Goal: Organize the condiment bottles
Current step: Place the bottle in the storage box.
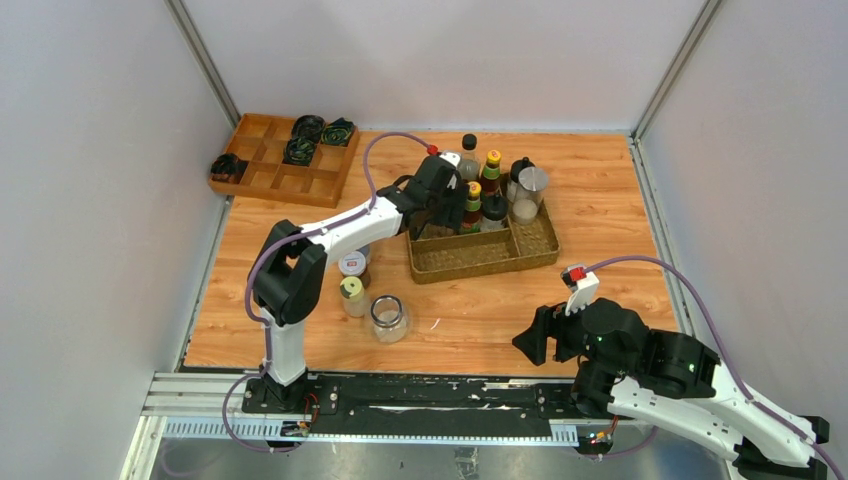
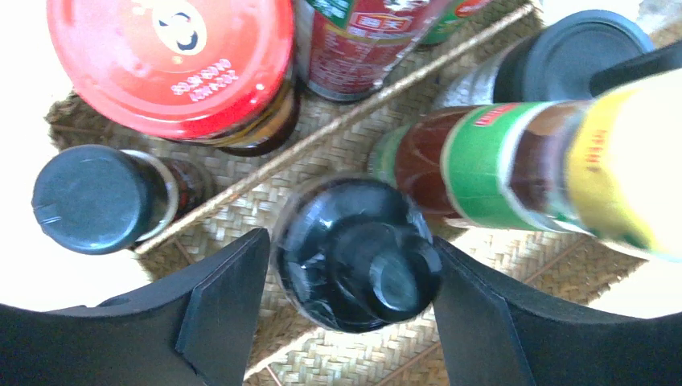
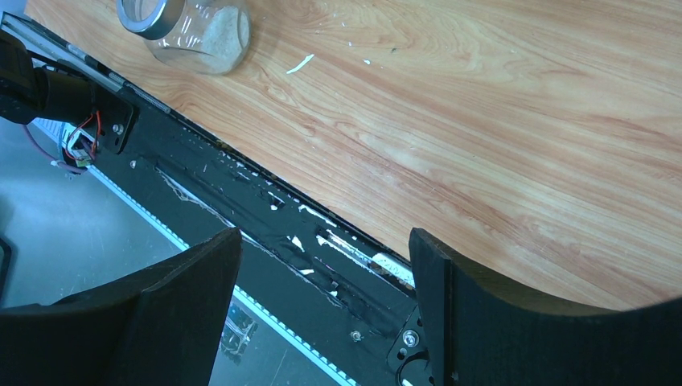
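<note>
My left gripper (image 1: 447, 205) hangs over the left part of the woven tray (image 1: 480, 255). In the left wrist view its jaws (image 2: 347, 245) stand open around a dark bottle with a black cap (image 2: 362, 253) that stands tilted in the tray. The cap leans against the right finger; a thin gap shows at the left finger. Around it are a red-capped jar (image 2: 169, 64), a black-capped bottle (image 2: 92, 197) and a green-labelled, yellow-capped bottle (image 2: 515, 165). More bottles (image 1: 493, 160) stand in the tray's back compartments. My right gripper (image 1: 535, 335) is open and empty at the near table edge (image 3: 322, 241).
Four containers stand on the table left of the tray: a small red-labelled jar (image 1: 352, 263), another jar partly hidden behind it, a yellow-capped bottle (image 1: 352, 295) and a clear glass jar (image 1: 388, 318), also in the right wrist view (image 3: 189, 32). The wooden compartment box (image 1: 285, 158) sits at the far left. The black rail (image 3: 265, 209) runs below my right gripper.
</note>
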Motion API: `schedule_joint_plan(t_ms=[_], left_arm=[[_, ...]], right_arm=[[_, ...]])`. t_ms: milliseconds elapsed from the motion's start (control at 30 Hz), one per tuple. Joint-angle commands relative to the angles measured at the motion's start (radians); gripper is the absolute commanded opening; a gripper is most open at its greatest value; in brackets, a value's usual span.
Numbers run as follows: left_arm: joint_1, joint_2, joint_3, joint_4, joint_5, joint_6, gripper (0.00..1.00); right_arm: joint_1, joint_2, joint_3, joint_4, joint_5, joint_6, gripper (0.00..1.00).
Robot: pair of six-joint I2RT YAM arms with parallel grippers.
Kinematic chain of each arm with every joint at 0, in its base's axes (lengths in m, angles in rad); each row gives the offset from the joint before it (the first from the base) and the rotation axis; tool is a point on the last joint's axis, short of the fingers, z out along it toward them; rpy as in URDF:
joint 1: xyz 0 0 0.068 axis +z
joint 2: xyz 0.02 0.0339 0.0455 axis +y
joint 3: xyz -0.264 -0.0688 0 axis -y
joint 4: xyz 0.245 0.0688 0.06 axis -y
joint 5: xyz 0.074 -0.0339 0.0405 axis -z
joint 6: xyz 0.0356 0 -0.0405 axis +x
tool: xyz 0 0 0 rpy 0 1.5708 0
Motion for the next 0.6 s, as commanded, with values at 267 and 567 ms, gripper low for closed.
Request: schedule_joint_plan(t_ms=[267, 567], left_arm=[[-0.025, -0.075, 0.058, -0.059, -0.011, 0.036, 0.81], [-0.025, -0.300, 0.011, -0.200, -0.180, 0.032, 0.81]], right_arm=[[0.015, -0.002, -0.031, 0.022, -0.021, 0.011, 0.82], [0.015, -0.011, -0.043, 0.030, -0.030, 0.019, 0.82]])
